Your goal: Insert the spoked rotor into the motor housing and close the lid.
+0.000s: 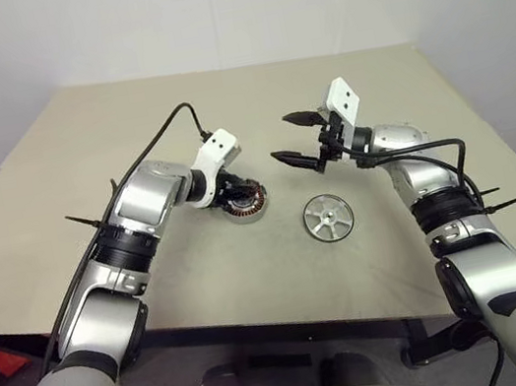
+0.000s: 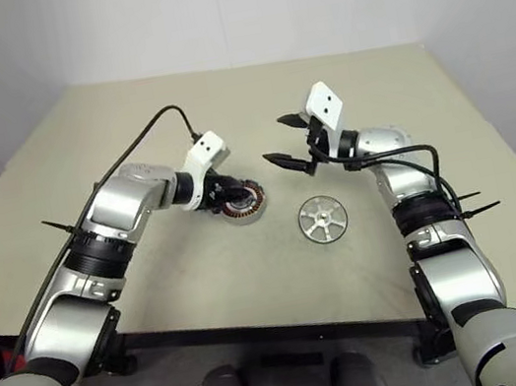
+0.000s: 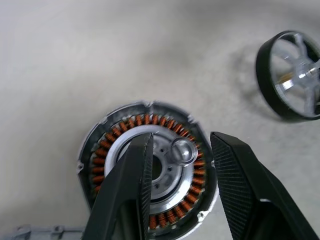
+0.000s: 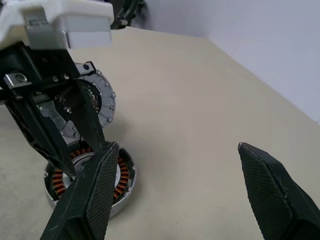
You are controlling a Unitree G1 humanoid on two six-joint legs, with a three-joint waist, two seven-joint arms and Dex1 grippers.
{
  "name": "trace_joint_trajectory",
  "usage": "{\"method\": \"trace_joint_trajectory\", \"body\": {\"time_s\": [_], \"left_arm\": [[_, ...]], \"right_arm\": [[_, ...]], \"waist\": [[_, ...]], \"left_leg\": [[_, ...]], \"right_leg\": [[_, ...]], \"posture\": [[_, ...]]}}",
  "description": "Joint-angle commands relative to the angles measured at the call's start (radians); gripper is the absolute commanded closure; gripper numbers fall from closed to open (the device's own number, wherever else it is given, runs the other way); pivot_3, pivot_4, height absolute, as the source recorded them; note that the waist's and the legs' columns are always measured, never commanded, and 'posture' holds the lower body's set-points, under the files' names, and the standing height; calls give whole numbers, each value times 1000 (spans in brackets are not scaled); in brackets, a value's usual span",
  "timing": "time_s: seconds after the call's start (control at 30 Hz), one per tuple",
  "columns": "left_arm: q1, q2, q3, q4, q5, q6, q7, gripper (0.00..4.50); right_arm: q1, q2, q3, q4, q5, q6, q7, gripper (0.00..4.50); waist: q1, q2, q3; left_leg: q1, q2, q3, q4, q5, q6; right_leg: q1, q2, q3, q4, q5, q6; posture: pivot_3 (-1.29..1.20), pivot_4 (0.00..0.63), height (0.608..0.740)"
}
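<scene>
The motor housing [image 1: 250, 202], a dark ring with copper windings and a silver centre, lies on the table left of the middle. My left gripper [image 1: 229, 196] hangs just above it, pointing down at its centre. Its fingers [image 3: 130, 175] are open with nothing between them. The spoked rotor [image 1: 327, 218], a flat silver wheel, lies on the table to the right of the housing, apart from it. My right gripper [image 1: 282, 139] is raised above the table behind the rotor. It stands wide open and empty, facing the left gripper. The lid is beside the housing, partly hidden by my left gripper.
The beige table [image 1: 126, 126] runs wide to the left and to the back, up to a white wall. Its front edge is close below the rotor. A black cable [image 1: 154, 143] arches over my left forearm.
</scene>
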Motion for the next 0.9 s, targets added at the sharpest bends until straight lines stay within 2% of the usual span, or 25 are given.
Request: {"method": "trace_joint_trajectory", "body": {"time_s": [0.03,0.23,0.63,0.7,0.8,0.9], "left_arm": [[-42,-3,45,-53,-24,18,24,2571],[-87,-18,66,-63,-41,24,63,2571],[-45,3,41,-67,-36,8,88,2571],[-47,-11,87,-61,-36,-50,126,2571],[-77,-49,231,-35,-74,-118,228,2571],[-70,-25,341,-57,-83,-142,312,2571]], "right_arm": [[-41,-1,-8,-2,4,-25,6,183],[-49,-2,-8,10,1,-30,12,183],[-49,-2,-4,12,-8,-34,8,183],[-47,-5,6,23,-38,-46,-21,183],[-38,-16,14,14,-61,-40,-30,183],[-17,-40,28,-35,-68,-34,1,183]], "waist": [[-1,0,0],[-1,0,0],[-1,0,0],[-1,0,0],[-1,0,0],[-2,0,0]], "left_leg": [[0,0,0,0,0,0],[0,0,0,0,0,0],[0,0,0,0,0,0],[0,0,0,0,0,0],[-1,0,0,0,0,0],[-1,0,0,1,0,0]], "right_leg": [[0,0,0,0,0,0],[0,0,0,0,0,0],[0,0,0,0,0,0],[0,0,0,0,0,0],[0,0,0,0,0,0],[0,0,0,0,0,0]], "posture": [[0,0,740],[0,0,740],[0,0,740],[0,0,740],[0,0,740],[0,0,740]]}}
